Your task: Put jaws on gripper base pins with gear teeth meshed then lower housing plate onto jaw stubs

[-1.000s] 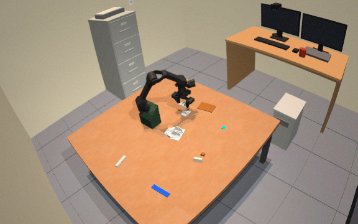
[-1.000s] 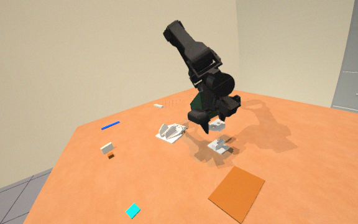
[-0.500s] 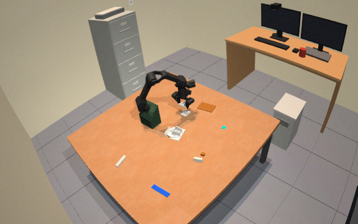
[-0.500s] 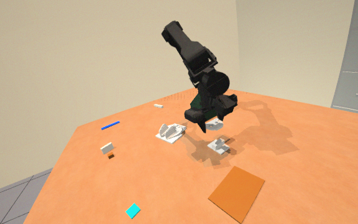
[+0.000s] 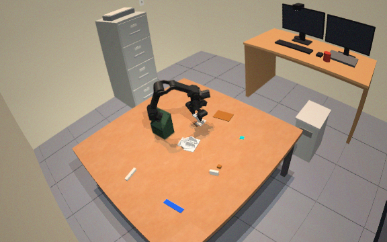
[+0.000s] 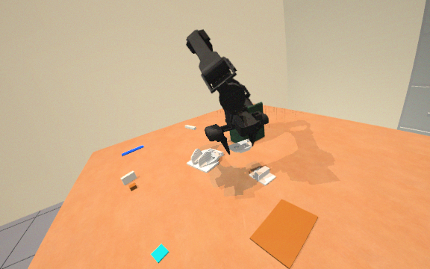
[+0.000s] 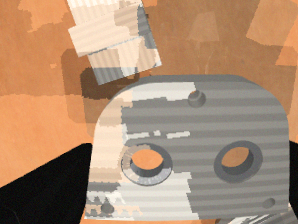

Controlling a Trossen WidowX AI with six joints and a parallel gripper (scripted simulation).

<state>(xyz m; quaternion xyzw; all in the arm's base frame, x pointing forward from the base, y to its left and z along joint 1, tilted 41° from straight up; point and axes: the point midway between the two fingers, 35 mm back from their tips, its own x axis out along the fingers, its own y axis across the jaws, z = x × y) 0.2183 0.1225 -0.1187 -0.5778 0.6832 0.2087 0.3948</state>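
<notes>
My gripper (image 5: pixel 197 117) (image 6: pixel 241 149) (image 7: pixel 185 152) is shut on the housing plate (image 6: pixel 240 146) (image 7: pixel 192 150), a pale plate with rounded corners and two large round holes. The plate hangs tilted in the air above the table, clear of a small white stand (image 5: pixel 200 124) (image 6: pixel 262 172) (image 7: pixel 107 40). The white gripper base (image 5: pixel 193 148) (image 6: pixel 204 168) lies on the table. Two pale jaws stand side by side on it, seen in the exterior view left of my gripper. Whether their gear teeth mesh is too small to tell. The jaw stubs and pins are not clear.
An orange flat panel (image 5: pixel 223 115) (image 6: pixel 285 232) and a cyan square (image 5: pixel 242 138) (image 6: pixel 160 253) lie on the table. Farther off are a white block (image 5: pixel 213 173) (image 6: pixel 128 178), a small brown block (image 5: pixel 219 166) (image 6: pixel 133 187), a blue strip (image 5: pixel 173 206) (image 6: pixel 133 150) and a white bar (image 5: pixel 130 174) (image 6: pixel 190 127).
</notes>
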